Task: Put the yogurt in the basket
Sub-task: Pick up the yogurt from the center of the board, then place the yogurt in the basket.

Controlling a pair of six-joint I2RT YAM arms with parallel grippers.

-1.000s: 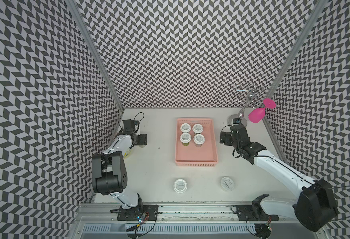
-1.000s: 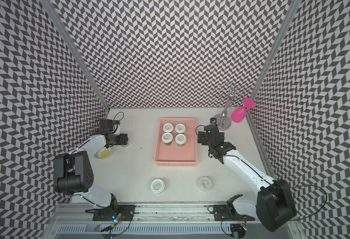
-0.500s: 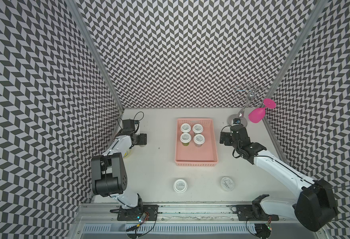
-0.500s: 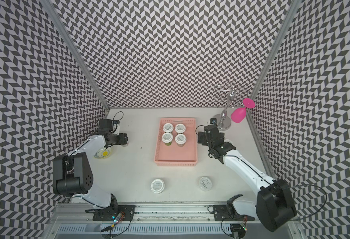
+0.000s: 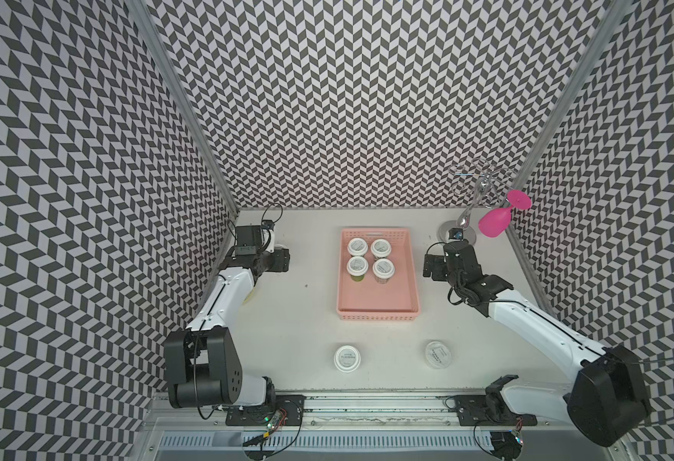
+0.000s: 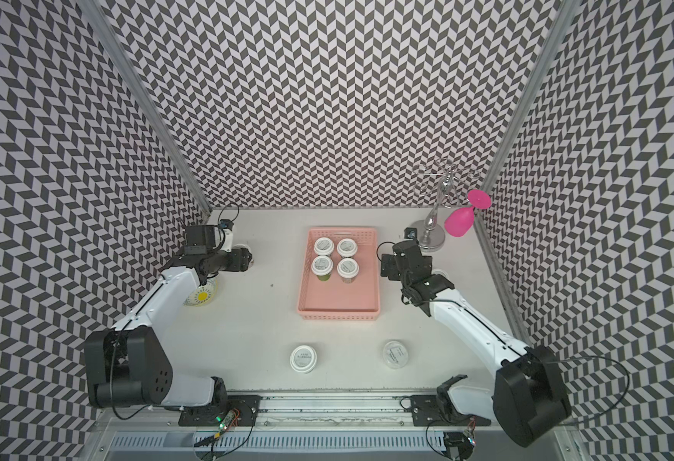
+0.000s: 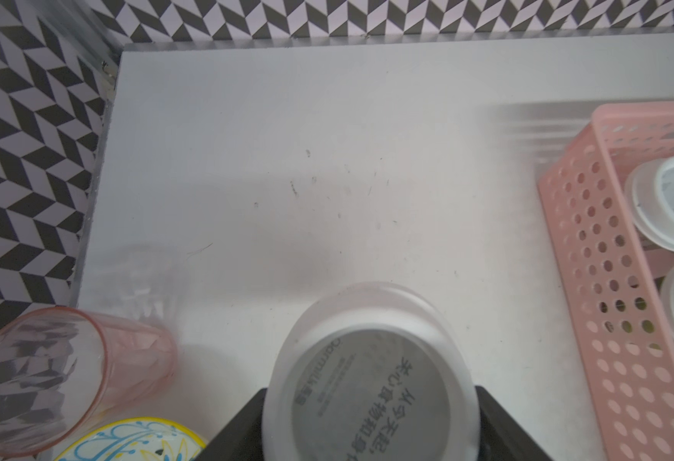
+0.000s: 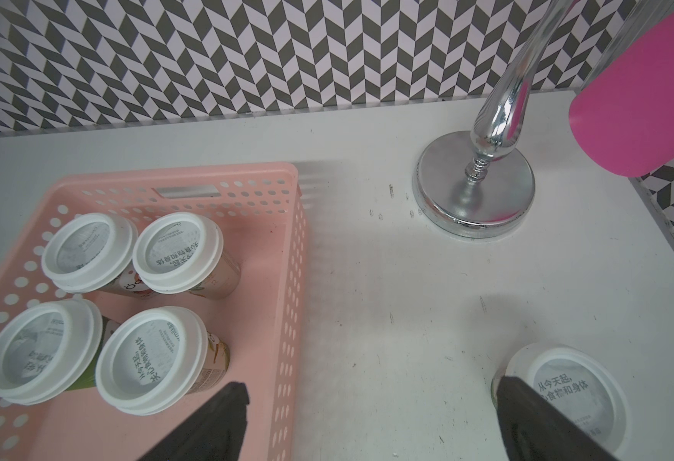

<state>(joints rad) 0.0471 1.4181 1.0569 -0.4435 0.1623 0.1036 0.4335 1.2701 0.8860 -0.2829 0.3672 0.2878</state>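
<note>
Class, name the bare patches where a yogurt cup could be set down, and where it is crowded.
Free: the basket's near half, up to its four cups; table between basket and the two front cups. Crowded: the basket's far half, the tumbler corner.

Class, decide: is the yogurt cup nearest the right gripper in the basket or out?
Out: the yogurt cup stands upright on the table, apart from the basket wall.

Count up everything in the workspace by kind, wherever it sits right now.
Salmon-pink basket: 1
Yogurt cups: 8 (4 in that basket, 2 loose at the front, 1 between the jaws of the left gripper, 1 by the right gripper)
Clear pinkish tumbler: 1
Magenta wine glass: 1
Chrome glass rack: 1
Yellow patterned dish: 1
Total: 13
</note>
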